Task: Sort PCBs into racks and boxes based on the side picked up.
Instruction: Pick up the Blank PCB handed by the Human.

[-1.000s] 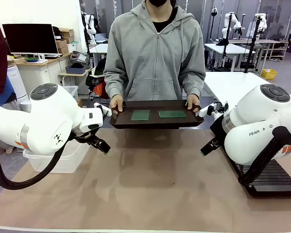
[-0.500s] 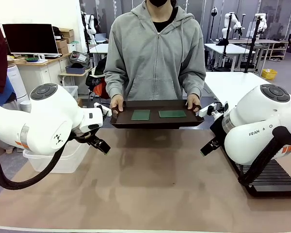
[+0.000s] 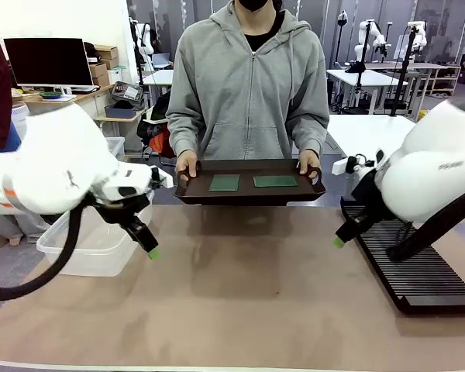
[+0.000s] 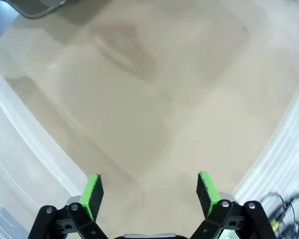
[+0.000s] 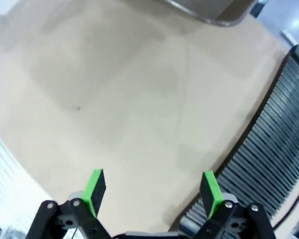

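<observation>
At the far edge of the tan-covered table [image 3: 240,302], a dark brown handled tray [image 3: 248,198] is held level by a person, with one hand [image 3: 186,166] at one end and the other hand [image 3: 308,163] at the opposite end. Two thin flat green rectangular PCBs lie side by side on the tray floor, apart from each other: the left PCB [image 3: 224,183] and the right PCB [image 3: 275,181].

Compared with half a second earlier, both arms are re-posed, while the tray and the boards are unmoved. The left arm is swung outward and its fingers are raised slightly. The right arm is lifted and drawn back, so that more of the long black slotted rack [image 3: 418,267] is uncovered. This is judged to be the start of a reach. No board is picked up yet, and sorting is not begun.

The left gripper [image 3: 152,252] is held above bare table, just beside the large clear translucent plastic tub [image 3: 77,252], fingers angled down and inward. Its jaws are spread fully and nothing is held between them. The right gripper [image 3: 339,242] is held above the table just beside the rack's inner edge, fingers likewise angled down and inward, jaws spread fully and empty. Both grippers are well apart from the tray.
</observation>
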### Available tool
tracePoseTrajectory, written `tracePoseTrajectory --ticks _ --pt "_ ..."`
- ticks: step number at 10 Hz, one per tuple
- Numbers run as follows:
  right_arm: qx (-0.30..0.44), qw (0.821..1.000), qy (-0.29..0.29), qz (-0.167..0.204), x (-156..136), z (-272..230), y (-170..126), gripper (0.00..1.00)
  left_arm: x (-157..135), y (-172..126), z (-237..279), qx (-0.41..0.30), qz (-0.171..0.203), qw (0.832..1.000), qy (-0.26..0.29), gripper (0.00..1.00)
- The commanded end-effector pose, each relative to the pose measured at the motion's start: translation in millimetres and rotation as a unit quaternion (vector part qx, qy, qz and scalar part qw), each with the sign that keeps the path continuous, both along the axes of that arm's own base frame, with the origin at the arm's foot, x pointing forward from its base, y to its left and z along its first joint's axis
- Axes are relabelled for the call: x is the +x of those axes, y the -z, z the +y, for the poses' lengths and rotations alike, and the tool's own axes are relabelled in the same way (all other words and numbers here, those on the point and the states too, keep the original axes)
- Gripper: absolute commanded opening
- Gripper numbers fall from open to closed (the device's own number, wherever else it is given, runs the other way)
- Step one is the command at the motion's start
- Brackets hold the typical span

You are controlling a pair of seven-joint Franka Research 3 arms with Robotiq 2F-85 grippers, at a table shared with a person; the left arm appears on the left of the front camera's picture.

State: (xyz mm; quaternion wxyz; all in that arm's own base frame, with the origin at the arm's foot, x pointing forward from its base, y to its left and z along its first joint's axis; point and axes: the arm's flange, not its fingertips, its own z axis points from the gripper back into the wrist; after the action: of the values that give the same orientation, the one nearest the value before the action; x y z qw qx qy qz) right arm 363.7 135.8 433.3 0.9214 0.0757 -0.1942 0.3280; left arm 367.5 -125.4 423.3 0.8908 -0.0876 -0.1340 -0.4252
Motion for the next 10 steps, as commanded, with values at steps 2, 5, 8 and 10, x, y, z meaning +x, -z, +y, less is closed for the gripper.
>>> tracePoseTrajectory --ticks 2,5,8,10 --pt "0.046 0.998 -0.045 0.029 -9.0 -20.3 -43.4 1.00 0.0 -55.1 23.1 -0.068 0.020 0.994 0.080 1.00" --pt "0.109 0.990 -0.085 0.010 -13.5 -40.4 -107.5 1.00 1.5 -112.5 34.6 -0.152 -0.028 0.986 0.059 1.00" --pt "0.082 0.994 -0.066 0.009 -14.9 -36.6 -98.9 1.00 -0.2 -130.2 33.5 -0.144 -0.038 0.987 0.052 1.00" --pt "0.082 0.994 -0.066 0.009 -14.9 -36.6 -98.9 1.00 -0.2 -130.2 33.5 -0.144 -0.038 0.987 0.052 1.00"
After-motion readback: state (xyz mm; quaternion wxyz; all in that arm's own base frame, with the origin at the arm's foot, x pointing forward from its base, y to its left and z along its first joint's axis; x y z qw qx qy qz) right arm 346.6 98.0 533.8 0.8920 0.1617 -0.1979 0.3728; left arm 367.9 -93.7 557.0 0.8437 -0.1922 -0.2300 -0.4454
